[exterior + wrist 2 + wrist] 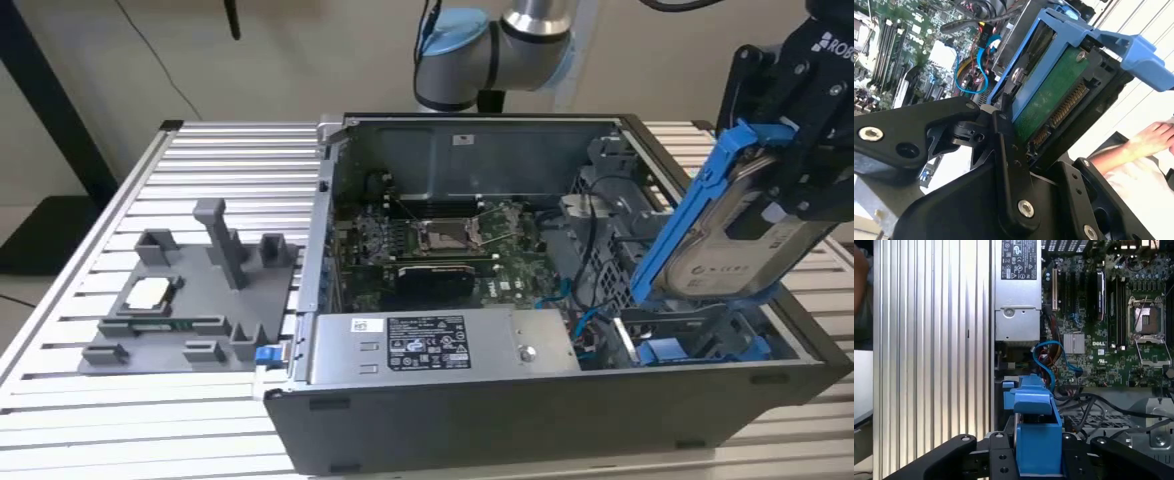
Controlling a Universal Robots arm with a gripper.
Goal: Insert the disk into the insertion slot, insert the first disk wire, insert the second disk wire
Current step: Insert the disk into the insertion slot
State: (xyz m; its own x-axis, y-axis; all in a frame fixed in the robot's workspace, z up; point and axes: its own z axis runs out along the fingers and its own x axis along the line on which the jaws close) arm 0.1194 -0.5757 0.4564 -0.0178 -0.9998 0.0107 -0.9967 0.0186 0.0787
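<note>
Blue-framed, the disk (pixel 727 225) is held clamped in the gripper (pixel 785 160), tilted over the insertion slot (pixel 694 345); insertion is judged unfinished, and alignment is needed.

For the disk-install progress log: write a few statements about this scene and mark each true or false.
1. The gripper is shut on the disk. True.
2. The disk lies flat inside the insertion slot. False: the gripper holds it steeply tilted over the slot.
3. The power-supply box stands outside the computer case. False: it sits inside the case, along the near wall in the exterior view.
4. A grey fixture stands on the table, to the exterior view's left of the case. True.
</note>
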